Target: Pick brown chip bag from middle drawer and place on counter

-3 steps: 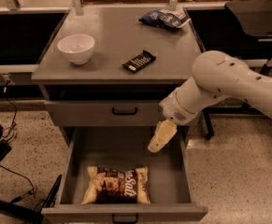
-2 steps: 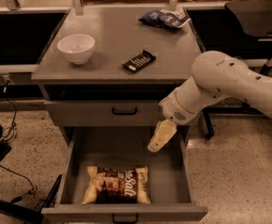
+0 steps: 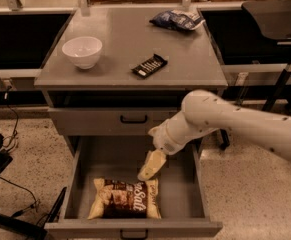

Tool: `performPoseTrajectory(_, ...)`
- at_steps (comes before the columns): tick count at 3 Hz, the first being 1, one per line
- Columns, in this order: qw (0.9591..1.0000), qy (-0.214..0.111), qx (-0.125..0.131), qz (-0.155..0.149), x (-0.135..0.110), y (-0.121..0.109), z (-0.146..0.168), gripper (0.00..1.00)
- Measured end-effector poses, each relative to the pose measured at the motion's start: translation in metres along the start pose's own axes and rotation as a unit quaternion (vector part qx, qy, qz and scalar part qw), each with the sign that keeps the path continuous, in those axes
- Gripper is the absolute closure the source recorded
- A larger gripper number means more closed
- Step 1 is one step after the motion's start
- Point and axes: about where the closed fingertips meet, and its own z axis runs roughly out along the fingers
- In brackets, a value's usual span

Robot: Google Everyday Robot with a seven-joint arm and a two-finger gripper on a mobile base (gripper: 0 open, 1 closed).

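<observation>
status: gripper [image 3: 151, 166] inside the open middle drawer [image 3: 182, 191], pointing down, its tip just above the rear edge of the brown chip bag [image 3: 126, 199]. whether it touches the bag cannot be told. whether the gripper is open or closed cannot be told from this view either; it shows as one tapered cream shape. the bag lies flat on the drawer floor near the front wall, not yet lifted. the worktop [image 3: 120, 41] carries a white bowl [image 3: 82, 51], a black bar [image 3: 149, 65] and a blue-and-white snack bag [image 3: 177, 19].

hazards, as judged from this position:
- the tip is lined up with the bag's rear seam, not its middle. a grip there is likely to catch only the thin edge, and the bag may slip out on the lift.
- the drawer floor looks smooth. a downward push without a firm hold may slide the bag toward the front wall.
- heavy downward pressure may crush the contents.
- the arm [image 3: 235, 121] passes in front of the closed upper drawer [image 3: 133, 119] and the worktop's front edge. a lift that drifts inward may strike them.
- the placing spot should be kept apart from the bowl and the bar.

change from the earlier frame: the gripper was higher, near the rear of the drawer and well apart from the bag. it now sits lower and nearer the bag, and the arm has dropped with it. the bag and the worktop items have not moved.
</observation>
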Motion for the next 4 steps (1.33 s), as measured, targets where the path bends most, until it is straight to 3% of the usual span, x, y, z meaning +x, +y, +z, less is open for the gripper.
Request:
performPoseTrajectory(1, 0.9995, -0.030, -0.004, -0.003, 0.006, 0.000, 0.074, 0.00)
performPoseTrajectory(2, 0.9983, -0.057, 0.009, 0.002, 0.009, -0.012, 0.124, 0.00)
performPoseTrajectory(3, 0.9977, -0.067, 0.011, 0.006, 0.016, -0.015, 0.164, 0.00)
performPoseTrajectory(4, 0.9977, -0.066, 0.010, 0.011, 0.019, -0.015, 0.172, 0.00)
